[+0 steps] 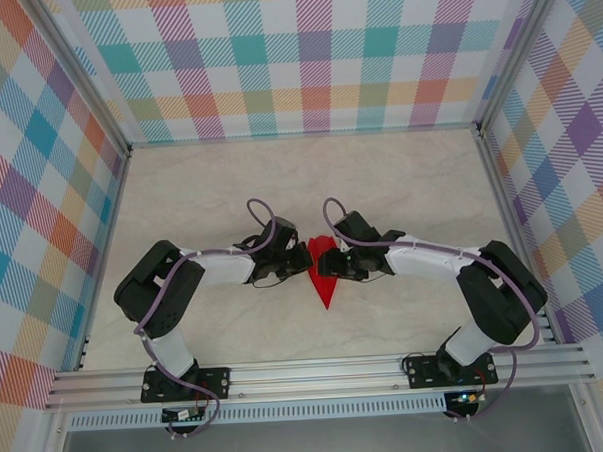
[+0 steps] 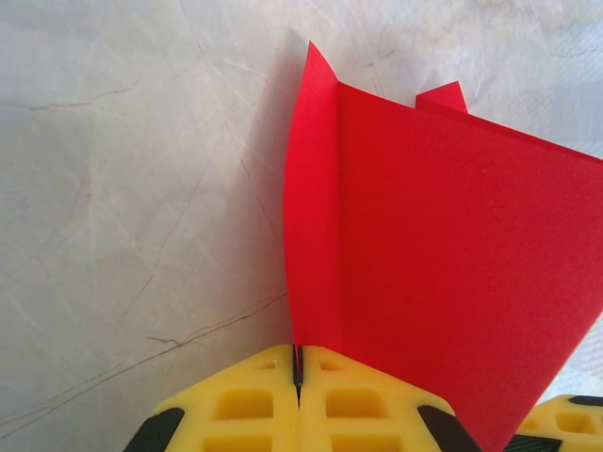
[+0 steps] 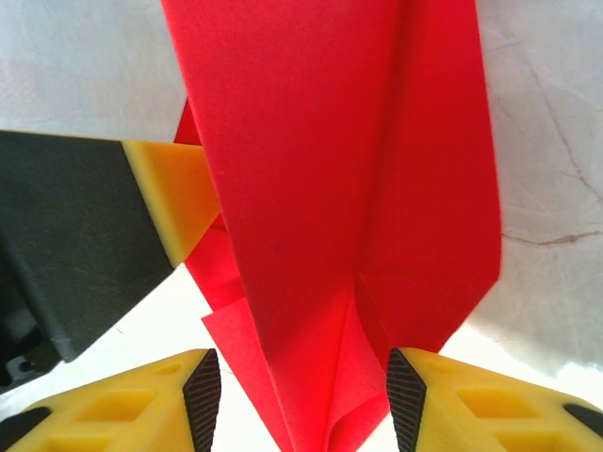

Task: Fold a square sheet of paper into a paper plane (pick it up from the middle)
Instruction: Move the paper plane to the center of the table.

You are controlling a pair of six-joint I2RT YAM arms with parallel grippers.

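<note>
1. The pale marbled tabletop (image 1: 230,189) carries both arms.
2. The left hand (image 2: 298,377) is closed tight, pinching a folded edge of the red paper plane (image 2: 452,282) between its yellow fingers (image 2: 245,405).
3. The right hand (image 3: 303,395) stands open, the plane between its dark pads (image 3: 203,400).
4. The plane lies mid-tabletop, its tip pointing towards the near edge.

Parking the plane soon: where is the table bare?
Bare: the table from the back wall down to mid-table, and the strip before the front rail. Crowded: mid-table, where left tool and right tool flank the paper plane.
</note>
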